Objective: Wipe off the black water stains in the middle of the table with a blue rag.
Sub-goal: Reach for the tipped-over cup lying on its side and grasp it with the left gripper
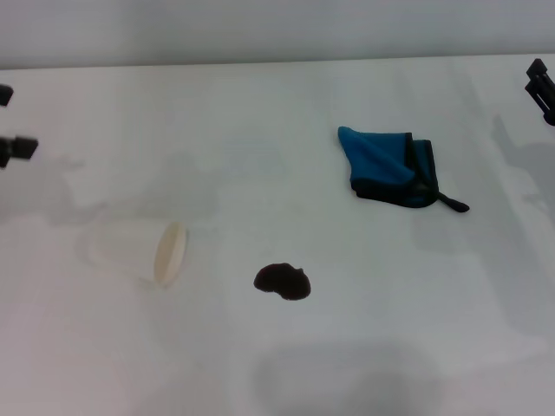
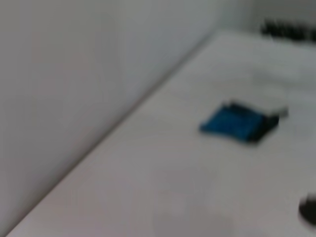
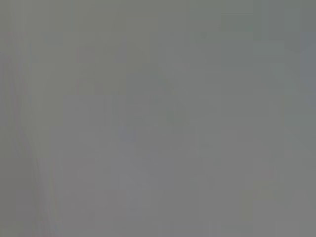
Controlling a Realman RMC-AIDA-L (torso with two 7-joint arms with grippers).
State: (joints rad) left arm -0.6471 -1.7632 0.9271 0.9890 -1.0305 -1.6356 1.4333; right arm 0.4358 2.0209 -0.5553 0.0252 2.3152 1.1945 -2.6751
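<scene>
A: White matte table, plain grey wall behind, nothing else in the room that I can see from here. What's on it?

B: Blue rag far-right of centre, crumpled/folded over itself, black edging, short black loop tab sticking out toward the right edge. Black water stains = one small glossy blot, mid-table, nearer the robot, well apart from the rag. White paper cup tipped on its side left of the blot, mouth facing the blot.

A: Grippers?

B: Left gripper at far left edge, right gripper at far right edge, both high and off the work, holding nothing. Only slivers visible, but the left is open; open vs closed for the right: can't tell. Right wrist cam shows plain grey only. Left wrist cam catches the rag, blurry.

A: How'd the rag handle?

B: Judging by looks: soft, light, limp, will drape and bunch, no breakage risk. Best hold prob the raised folded hump in the middle, pinch top-down so a wad hangs under for wiping. Loop tab too thin, would dangle. Right arm is closer. Blot looks wet, could smear; cup is light, could roll if bumped.
</scene>
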